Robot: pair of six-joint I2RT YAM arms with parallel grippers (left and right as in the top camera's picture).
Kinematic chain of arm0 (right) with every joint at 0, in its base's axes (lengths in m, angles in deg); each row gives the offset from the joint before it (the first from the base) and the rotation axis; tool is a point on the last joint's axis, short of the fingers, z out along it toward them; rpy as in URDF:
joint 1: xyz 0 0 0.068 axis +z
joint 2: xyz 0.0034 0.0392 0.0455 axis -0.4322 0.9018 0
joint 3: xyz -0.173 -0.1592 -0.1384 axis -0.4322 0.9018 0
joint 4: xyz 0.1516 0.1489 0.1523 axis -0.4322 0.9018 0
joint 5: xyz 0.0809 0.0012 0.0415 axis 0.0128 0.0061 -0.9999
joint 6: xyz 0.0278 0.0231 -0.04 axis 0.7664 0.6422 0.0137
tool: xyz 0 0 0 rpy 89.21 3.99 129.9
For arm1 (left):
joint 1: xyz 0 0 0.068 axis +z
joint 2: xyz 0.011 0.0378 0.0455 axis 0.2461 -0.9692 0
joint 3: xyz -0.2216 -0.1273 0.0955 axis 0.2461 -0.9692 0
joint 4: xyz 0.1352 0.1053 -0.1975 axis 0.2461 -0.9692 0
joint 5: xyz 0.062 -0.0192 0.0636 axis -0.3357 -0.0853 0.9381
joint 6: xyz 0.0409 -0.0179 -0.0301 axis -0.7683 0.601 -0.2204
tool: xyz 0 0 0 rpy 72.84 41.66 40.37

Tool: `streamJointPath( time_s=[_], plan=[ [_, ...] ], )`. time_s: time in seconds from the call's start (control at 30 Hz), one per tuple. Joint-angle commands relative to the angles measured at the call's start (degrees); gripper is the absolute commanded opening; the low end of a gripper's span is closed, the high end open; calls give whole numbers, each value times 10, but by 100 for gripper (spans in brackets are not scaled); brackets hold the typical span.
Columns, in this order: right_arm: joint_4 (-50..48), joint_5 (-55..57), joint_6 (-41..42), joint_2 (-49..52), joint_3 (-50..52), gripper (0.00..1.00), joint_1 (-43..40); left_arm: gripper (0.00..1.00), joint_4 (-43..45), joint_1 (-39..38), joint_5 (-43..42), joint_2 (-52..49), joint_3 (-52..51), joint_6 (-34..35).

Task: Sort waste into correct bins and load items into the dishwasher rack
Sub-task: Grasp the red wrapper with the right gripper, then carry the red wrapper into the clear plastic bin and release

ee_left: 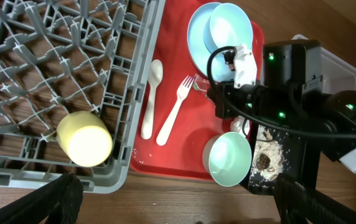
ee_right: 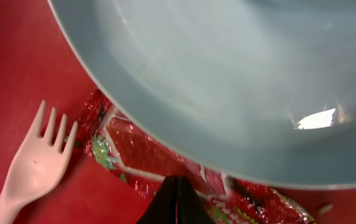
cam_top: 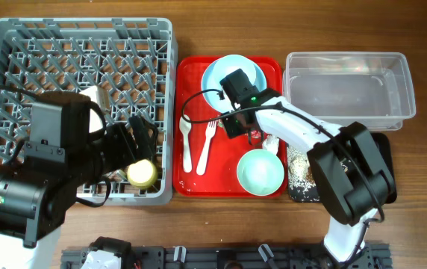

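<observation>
My right gripper [cam_top: 233,125] [ee_right: 177,194] is low over the red serving tray [cam_top: 191,75], shut just over the shiny red snack wrapper [ee_right: 142,149] [cam_top: 254,137] at the rim of the pale blue plate [cam_top: 213,78] [ee_left: 198,34]. A pale blue bowl [ee_left: 231,28] sits on that plate. The white fork [cam_top: 207,146] [ee_right: 35,168] and spoon [cam_top: 186,146] lie left of it. The mint bowl [cam_top: 260,171] [ee_left: 229,158] is at the tray's front. My left gripper [cam_top: 137,138] [ee_left: 178,202] is open and empty over the grey rack's [cam_top: 19,45] right side. The yellow cup [cam_top: 142,172] [ee_left: 86,138] lies in the rack.
The clear tub [cam_top: 348,56] stands at the back right. The black tray [cam_top: 383,146] lies in front of it, partly under my right arm, holding rice scraps [cam_top: 298,168] [ee_left: 265,158]. A small white napkin [cam_top: 271,142] lies beside the wrapper.
</observation>
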Motion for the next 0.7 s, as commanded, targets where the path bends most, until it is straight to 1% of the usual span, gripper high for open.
streamJointPath(
  time_s=[0.0,0.03,0.07,0.13,0.2,0.3,0.43,0.53,0.57,0.6,0.67],
  plan=[
    [8,-11,-21,-56,13,17,1,100,2,-1,1,2,2,-9],
    [14,-8,-75,-73,13,40,1,100,2,-1,1,2,2,-9],
    [22,6,-126,-86,13,51,1,100,2,-1,1,2,2,-9],
    [30,32,-210,-90,13,61,1,100,2,-1,1,2,2,-9],
    [36,60,-236,-88,15,66,1,100,2,-1,1,2,2,-9],
    [30,89,-273,-83,28,70,1,100,2,-1,1,2,2,-9],
    [27,89,-267,-45,30,71,-12,100,2,-1,1,2,2,-9],
    [30,59,-254,-29,30,61,-14,100,2,-1,1,2,2,-9],
    [31,51,-224,-29,30,51,-14,100,2,-1,1,2,2,-9],
    [35,43,-198,-29,30,46,-14,100,2,-1,1,2,2,-9],
    [40,33,-162,-32,29,4,-14,100,2,-1,1,2,2,-9]
  ],
)
